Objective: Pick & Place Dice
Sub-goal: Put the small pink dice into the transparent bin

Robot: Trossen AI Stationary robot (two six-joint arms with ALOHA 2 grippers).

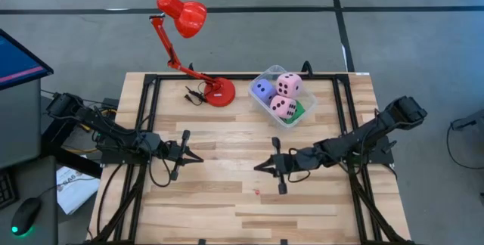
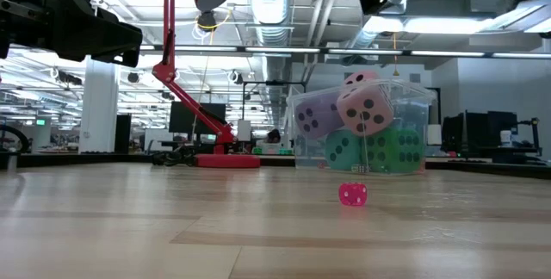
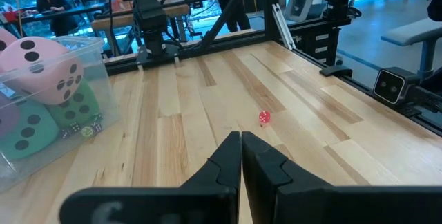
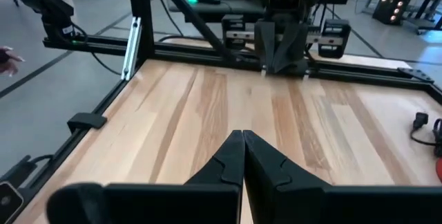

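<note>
- Currently left gripper (image 1: pixel 198 157) clenched, empty, toward table's left side.
- Right gripper (image 1: pixel 257 167) clenched, empty, mid-table.
- Big dice (image 1: pixel 283 96) in clear tub (image 1: pixel 266 75) near far edge.
- Tiny pink die (image 1: pixel 257 192) loose toward near edge.

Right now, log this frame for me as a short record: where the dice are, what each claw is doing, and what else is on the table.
tub: clear tub, back of the table
large dice in tub: two pink, purple-blue, green
loose die: tiny pink die, bare wood, ungrasped
left claw: shut, empty
right claw: shut, empty
other: red lamp
</note>
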